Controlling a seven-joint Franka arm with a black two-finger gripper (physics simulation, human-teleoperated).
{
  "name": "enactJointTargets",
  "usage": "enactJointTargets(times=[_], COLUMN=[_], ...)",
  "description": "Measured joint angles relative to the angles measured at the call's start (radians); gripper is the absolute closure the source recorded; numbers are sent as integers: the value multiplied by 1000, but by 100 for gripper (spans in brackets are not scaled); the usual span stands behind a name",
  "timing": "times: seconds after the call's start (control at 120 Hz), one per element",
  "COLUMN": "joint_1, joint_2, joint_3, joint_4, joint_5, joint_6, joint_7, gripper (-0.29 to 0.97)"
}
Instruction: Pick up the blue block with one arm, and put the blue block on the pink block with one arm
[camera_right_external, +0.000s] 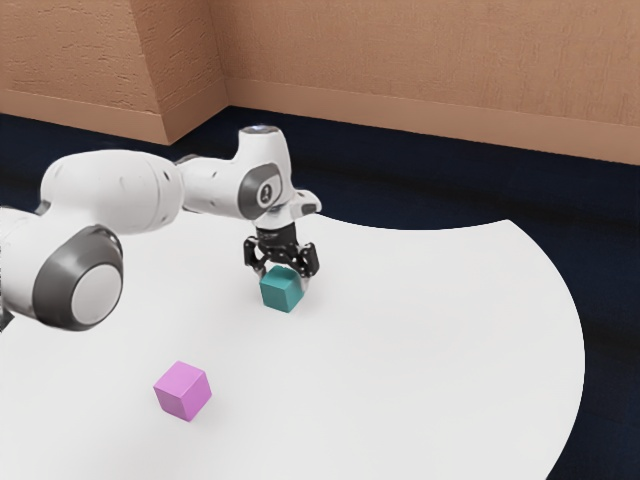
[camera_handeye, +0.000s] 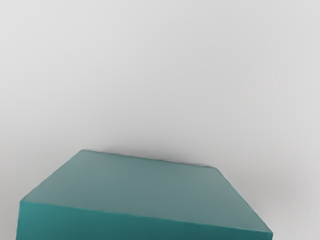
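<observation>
Pink block (camera_right_external: 183, 388) sits alone on the tabletop (camera_right_external: 450, 330), at 7 o'clock from the blue block (camera_right_external: 281, 291) and well apart. Blue block rests on the tabletop. Fingers (camera_right_external: 311, 262) are spread wide, flanking its upper part; no contact seen. Wrist view: block close underneath. Risk: closing this high gives a shallow pinch, so the block may slip or twist on lift and land skewed on pink.
</observation>
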Motion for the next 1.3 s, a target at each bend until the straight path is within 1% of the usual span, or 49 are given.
enactJointTargets(times=[0.4,0.508,0.617,0.733,0.767,0.85,0.917,0.967,1.1,1.2,1.3], joint_1=[-2,-2,-1,-8,-11,-24,-27,-28,-29,-33,-61], joint_2=[58,64,65,63,61,52,30,2,-64,-179,-288], joint_3=[2,2,2,5,6,18,21,21,19,17,18], joint_4=[35,36,37,37,36,31,22,3,-57,-175,-303], joint_5=[-11,-18,-18,-19,-18,-20,-21,-20,-12,0,17], joint_6=[10,12,14,14,14,13,10,8,2,3,7], joint_7=[-5,-8,-12,-15,-16,-17,-17,-17,-18,-19,-19], gripper=[0,8,7,9,7,12,24,28,30,30,30])
